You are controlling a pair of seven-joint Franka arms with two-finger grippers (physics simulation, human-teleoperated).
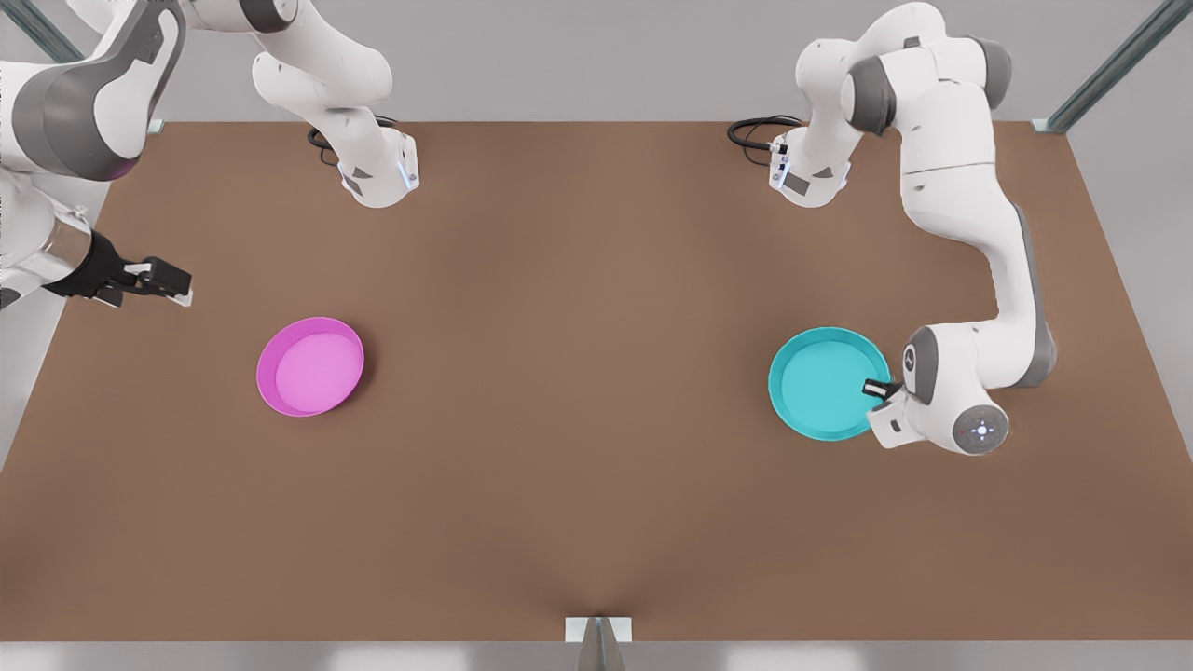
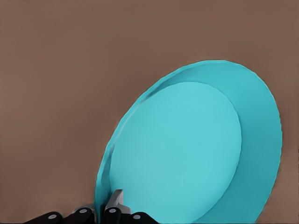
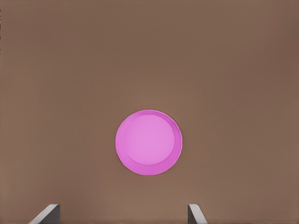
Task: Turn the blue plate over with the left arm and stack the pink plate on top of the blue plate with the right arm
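Left gripper (image 1: 884,390) is at the blue plate (image 1: 825,382), on the rim edge toward the front view's right. In the left wrist view the fingers (image 2: 114,203) sit either side of the plate wall (image 2: 100,186), one inside the dish, one outside, so it's clamped on the rim. Contact on the outer finger is mostly cut off at the frame edge, so the grasp looks closed but I can't confirm both pads touch.

Blue plate is open side up on the brown table (image 1: 578,447), on the front view's right half. Whether it's flat or slightly lifted at the gripped edge, can't tell.

Pink plate (image 1: 310,365) is open side up, flat on the table, on the front view's left half, well apart from the blue one.

Right gripper (image 1: 168,280) hangs above the table near the front view's left edge, up and left of the pink plate, not touching it. Right wrist view looks down on the pink plate (image 3: 148,142) with the fingertips (image 3: 46,214) spread wide, nothing between them: released, arm waiting.
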